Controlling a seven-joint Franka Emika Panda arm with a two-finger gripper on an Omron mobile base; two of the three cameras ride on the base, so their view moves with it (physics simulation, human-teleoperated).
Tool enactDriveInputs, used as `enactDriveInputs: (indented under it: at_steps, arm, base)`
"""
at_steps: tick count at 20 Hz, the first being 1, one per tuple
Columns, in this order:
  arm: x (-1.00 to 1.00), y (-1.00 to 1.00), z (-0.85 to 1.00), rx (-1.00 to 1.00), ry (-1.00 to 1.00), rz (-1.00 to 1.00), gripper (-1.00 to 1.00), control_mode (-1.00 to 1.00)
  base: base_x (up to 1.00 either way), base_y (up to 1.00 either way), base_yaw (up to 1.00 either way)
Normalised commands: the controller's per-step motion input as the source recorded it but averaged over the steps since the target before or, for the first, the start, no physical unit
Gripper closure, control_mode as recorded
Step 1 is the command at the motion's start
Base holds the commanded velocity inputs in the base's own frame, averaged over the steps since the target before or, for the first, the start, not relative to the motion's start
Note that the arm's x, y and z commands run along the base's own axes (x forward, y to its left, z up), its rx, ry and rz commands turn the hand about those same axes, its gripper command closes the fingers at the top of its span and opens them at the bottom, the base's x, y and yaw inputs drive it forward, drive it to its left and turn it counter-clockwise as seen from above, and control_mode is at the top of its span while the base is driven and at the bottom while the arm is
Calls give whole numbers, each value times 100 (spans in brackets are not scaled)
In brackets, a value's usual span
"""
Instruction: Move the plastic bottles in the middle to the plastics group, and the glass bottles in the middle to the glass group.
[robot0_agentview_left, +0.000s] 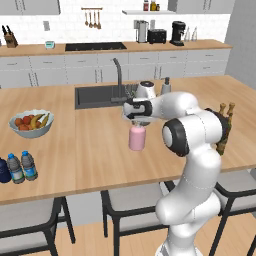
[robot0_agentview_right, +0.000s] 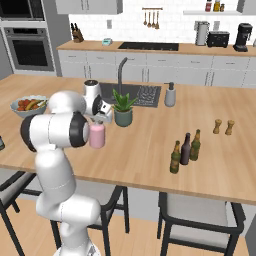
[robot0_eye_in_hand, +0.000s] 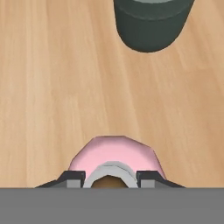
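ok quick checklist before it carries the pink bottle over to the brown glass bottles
1. Grip on the pink bottle: the gripper has a finger on each side of the white cap in the hand view. Ok.
2. Bottle upright: hangs straight under the hand in both base views. Ok.
3. Lifted off the island counter: cannot tell; its base sits close to the wood.
4. Potted plant: stands close beside the bottle, so it could be clipped on a sideways move. Not ok.
5. Glass group: three bottles standing, with bare counter on their near side. Ok.
6. Plastics group: both water bottles already there. Ok.
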Motion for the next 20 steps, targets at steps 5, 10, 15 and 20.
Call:
enactDriveInputs:
  at_steps: [5, 10, 15, 20]
  arm:
    - [-63, -20, 32, 3, -1, 1, 100, -100]
    - [-85, -10, 35, 0, -13, 2, 100, -100]
    - [-65, -59, 14, -5, -9, 1, 100, -100]
    - [-51, -84, 11, -2, -1, 0, 100, -100]
  base:
    - [0, 0, 0]
    - [0, 0, 0]
    - [0, 0, 0]
    - [0, 0, 0]
